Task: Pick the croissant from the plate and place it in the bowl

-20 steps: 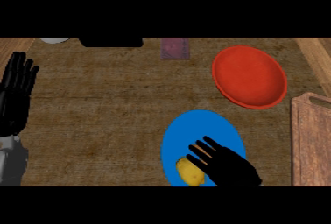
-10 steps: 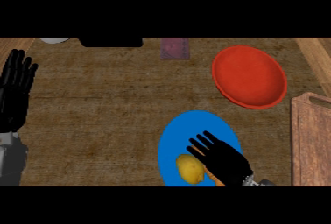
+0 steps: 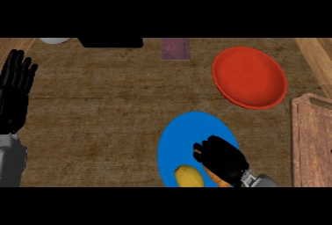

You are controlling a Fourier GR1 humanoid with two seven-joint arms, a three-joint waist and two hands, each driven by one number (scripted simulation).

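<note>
right hand (image 3: 221,159): fingers curled down on the croissant (image 3: 209,172), low on the plate (image 3: 180,136)
left hand (image 3: 16,90): spread, resting at left edge
risk: you lift early, it slips short of the bowl (image 3: 250,77)

I can read no words, labels, brands or numbers anywhere in front of me. The small purplish card (image 3: 175,48) at about twelve o'clock on the counter (image 3: 103,110) shows only a flat colour with no legible print, and the dark object (image 3: 111,42) up at eleven o'clock is plain black. The blue plate (image 3: 188,136) at five o'clock, the red bowl (image 3: 250,77) at two o'clock and the wooden board (image 3: 312,140) at three o'clock carry no markings that I can make out.
</note>
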